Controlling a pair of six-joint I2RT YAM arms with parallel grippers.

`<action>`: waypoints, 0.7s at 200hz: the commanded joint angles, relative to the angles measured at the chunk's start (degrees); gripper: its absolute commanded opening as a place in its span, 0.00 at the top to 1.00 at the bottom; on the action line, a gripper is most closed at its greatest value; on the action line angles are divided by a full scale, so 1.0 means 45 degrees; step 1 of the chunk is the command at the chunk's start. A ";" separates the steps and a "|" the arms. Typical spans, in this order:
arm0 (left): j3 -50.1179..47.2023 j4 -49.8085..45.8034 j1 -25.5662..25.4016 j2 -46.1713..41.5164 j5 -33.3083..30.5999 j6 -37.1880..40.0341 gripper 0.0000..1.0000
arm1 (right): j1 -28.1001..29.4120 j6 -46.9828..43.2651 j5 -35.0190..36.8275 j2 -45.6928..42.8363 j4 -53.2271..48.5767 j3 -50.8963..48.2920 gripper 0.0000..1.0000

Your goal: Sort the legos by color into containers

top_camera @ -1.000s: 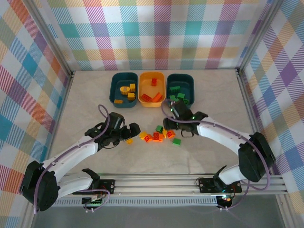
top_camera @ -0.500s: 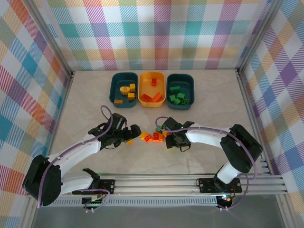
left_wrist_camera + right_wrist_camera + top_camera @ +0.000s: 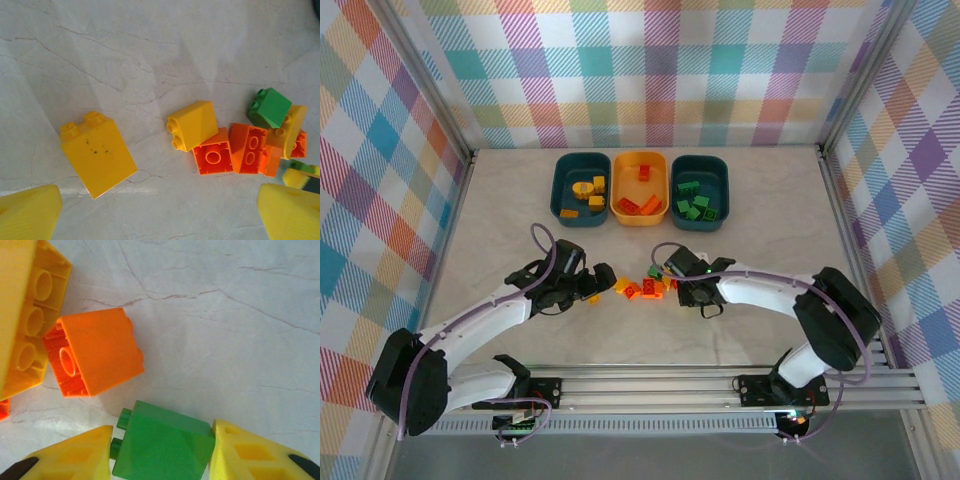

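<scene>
pale marbled table (image 3: 770,220), left teal tub (image 3: 556,190), yellow-orange tub (image 3: 640,153) and right teal tub (image 3: 700,157) along its far side, loose legos (image 3: 642,288) mid-table, yellow brick (image 3: 97,154) just left, green brick (image 3: 162,447) at the right

Glossy plastic legos (image 3: 97,152) lie on a matt, veined stone-look table (image 3: 150,50).

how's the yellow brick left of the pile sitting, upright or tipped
Tipped on its side: in the left wrist view the yellow brick has its two studs pointing sideways along the table.

Pale marbled tabletop (image 3: 520,220), pastel plaid walls (image 3: 650,70) on three sides, aluminium rail (image 3: 650,385) along near edge
</scene>
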 commanded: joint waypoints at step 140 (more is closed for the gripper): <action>0.0321 -0.2594 0.0212 -0.1675 -0.1497 -0.0503 0.00 | -0.5862 -0.3582 -0.1556 0.6171 0.0074 1.0176 0.60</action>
